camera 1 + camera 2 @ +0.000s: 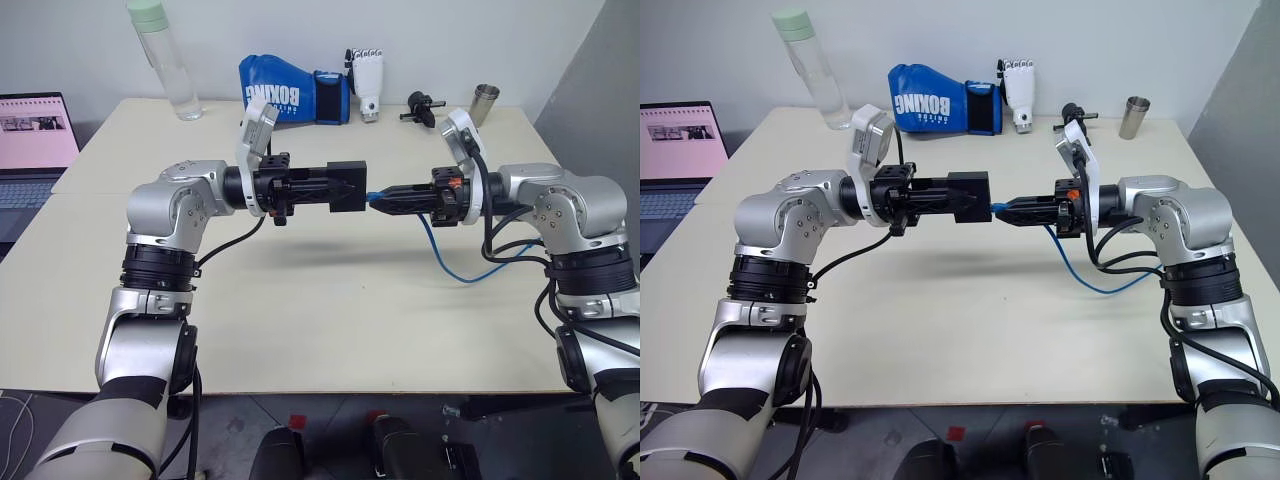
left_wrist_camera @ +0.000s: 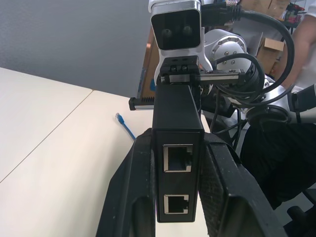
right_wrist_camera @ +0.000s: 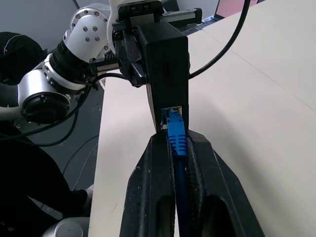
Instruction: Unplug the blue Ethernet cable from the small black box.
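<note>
Pinching the plug of the blue cable [image 3: 177, 138], the right gripper [image 1: 385, 201] is squeezing tight — the plug is sitting in the box's port. Across from it, the left gripper [image 1: 345, 187] is clamping the black box [image 1: 347, 186] in the air over the table [image 1: 320, 310]. Next comes letting go of the plug with the right gripper. Far behind are sitting a bottle [image 1: 165, 60], a boxing glove [image 1: 292, 95] and a cup [image 1: 485, 104] — nothing is blocking.
</note>
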